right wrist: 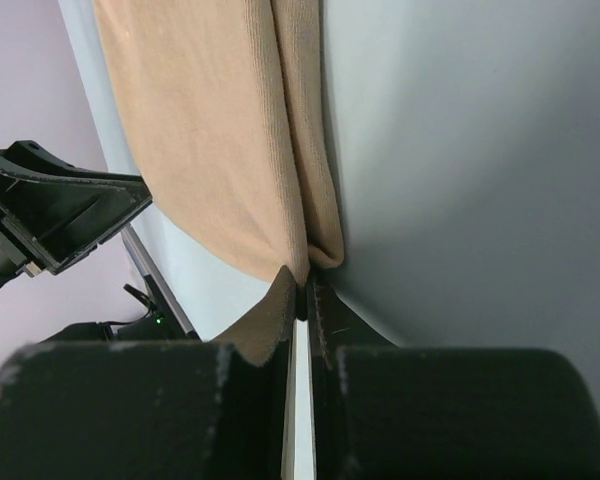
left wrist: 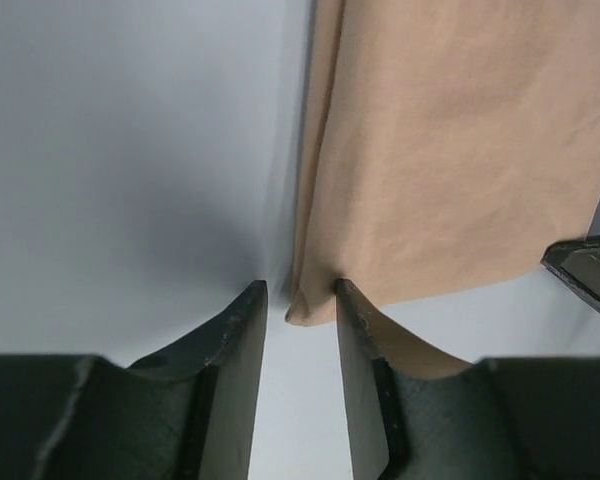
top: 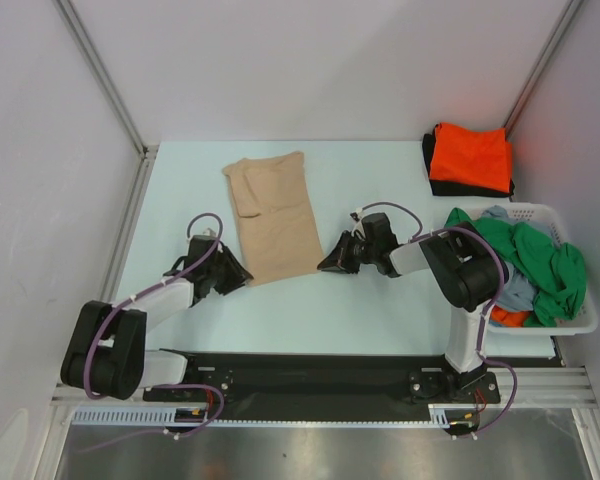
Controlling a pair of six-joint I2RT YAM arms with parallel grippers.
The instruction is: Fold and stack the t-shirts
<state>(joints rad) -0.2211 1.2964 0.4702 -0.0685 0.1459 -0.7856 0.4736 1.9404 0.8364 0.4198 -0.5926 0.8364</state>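
**Uneven Hold Threatening the Next Fold**

The left gripper [left wrist: 300, 290] is sitting low on the tabletop [top: 380, 315], its jaws partly open. They are straddling the near left corner of the tan t-shirt [top: 275, 215] without clamping it. If that arm is rising before the jaws are biting, the corner is likely slipping out and leaving the hem sagging on that side.

The shirt is lying mid-tabletop as a long strip, with a sleeve tucked on top toward the far end. A lopsided pull is risking dragging that tucked layer open.

At the near right corner, the right gripper [right wrist: 302, 285] is pinching the cloth between almost closed jaws. It seems to be holding only the very edge, so a brisk lift may be pulling the cloth free.

Further right, the orange t-shirt [top: 470, 158] is resting folded on the black t-shirt [top: 429, 165]. The laundry basket [top: 542, 210] is holding the unfolded ones, and a wide swing of the right arm is risking brushing it.
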